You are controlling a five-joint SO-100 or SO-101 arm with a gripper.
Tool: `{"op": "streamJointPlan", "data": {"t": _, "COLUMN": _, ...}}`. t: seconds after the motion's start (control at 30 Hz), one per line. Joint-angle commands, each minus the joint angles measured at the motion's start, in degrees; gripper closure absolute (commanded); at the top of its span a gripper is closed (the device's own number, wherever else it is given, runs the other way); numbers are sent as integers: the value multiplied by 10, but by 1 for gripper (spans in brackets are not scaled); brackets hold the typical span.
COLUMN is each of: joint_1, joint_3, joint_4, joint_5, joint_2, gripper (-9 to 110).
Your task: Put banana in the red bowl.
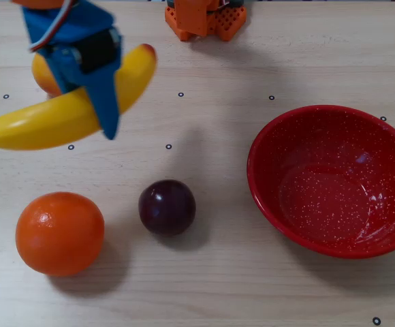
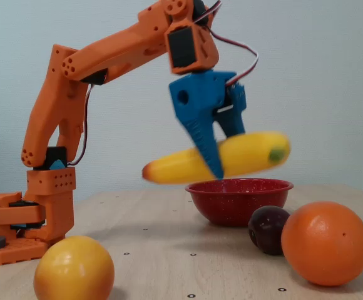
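In the fixed view, nearest the camera stand the yellow-orange round fruit [image 2: 74,269] at lower left and the orange [image 2: 325,243] at lower right, with the dark plum [image 2: 269,229] just behind the orange. Beyond them sits the red bowl [image 2: 240,199], resting on the tabletop [image 2: 156,250], and at the left is the orange arm [image 2: 75,75] rising from its base.

The fingers [image 2: 222,153] are clamped across the banana [image 2: 219,157] near its middle, and the fruit hangs clear of the tabletop, above the level of the bowl's rim. No part of it touches anything but the blue fingers.

The relation that matters is plainest from overhead. There the fingers [image 1: 99,95] hold the banana [image 1: 54,116] at the upper left, and the red bowl [image 1: 334,180] lies toward 4 o'clock from them, well apart, with bare tabletop [image 1: 211,136] between. The banana's long axis runs from about 8 o'clock, where the green stem end sits at the picture's left edge, to about 2 o'clock, where the reddish tip points. That axis lies roughly crosswise to the path toward the bowl.

I judge the carry is under way and the drop not yet due: the arm needs to swing toward 4 o'clock until the banana's middle is over the bowl's hollow. The bowl looks about as wide as the banana is long, so the crosswise lie may catch on the rim, even if the centre is reached first. The plum [image 1: 167,206] and orange [image 1: 60,233] sit below that path, toward 6 o'clock, and seem out of the way.
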Motion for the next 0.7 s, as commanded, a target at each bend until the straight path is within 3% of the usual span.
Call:
{"op": "streamJointPlan", "data": {"t": 0.0, "joint_1": -31, "joint_3": -31, "joint_4": 2, "joint_5": 28, "joint_2": 117, "gripper": 102}}
{"op": "streamJointPlan", "data": {"t": 0.67, "joint_1": -300, "joint_3": 47, "joint_4": -37, "joint_5": 134, "joint_2": 192, "gripper": 102}}
